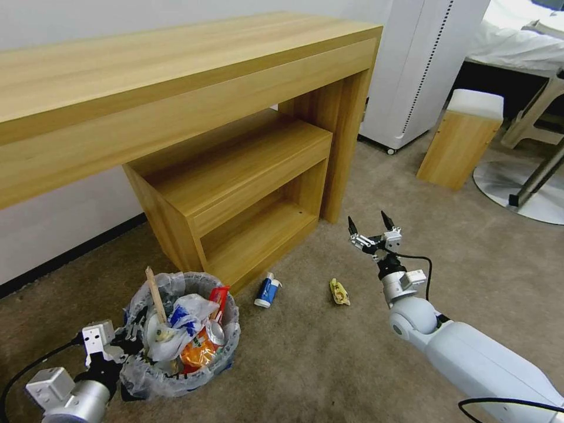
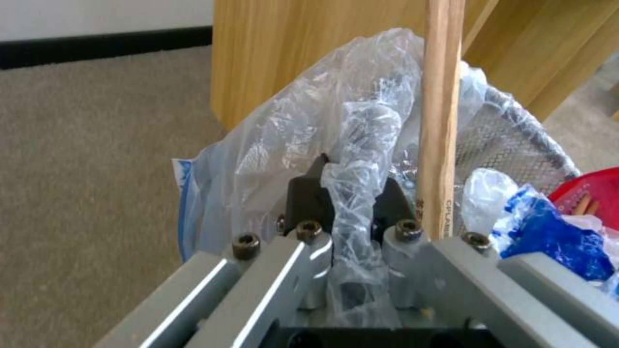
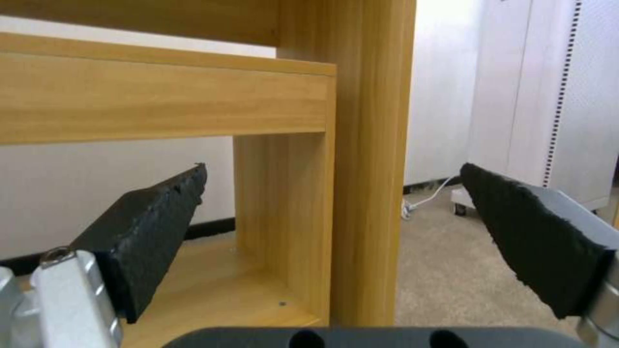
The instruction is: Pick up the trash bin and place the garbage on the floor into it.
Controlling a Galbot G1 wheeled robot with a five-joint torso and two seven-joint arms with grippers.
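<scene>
Translucent white bag plastic lined your small round dark trash bin (image 1: 179, 335), which stood on the beige-tan carpet floor (image 1: 305, 364) beside the wooden desk (image 1: 235, 176). Your left gripper (image 2: 348, 203) pinched its bagged rim, fingers narrowed, apparently to carry it. Your right gripper (image 1: 373, 229) hovered with fingers wide beyond the blue-white carton (image 1: 267, 290) and yellow wrapper (image 1: 339, 292), both uncollected.

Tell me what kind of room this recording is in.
Probably a bedroom or hotel-style room: carpeted floor, a wooden desk against the wall, and a bed with white linen at the far right.
</scene>
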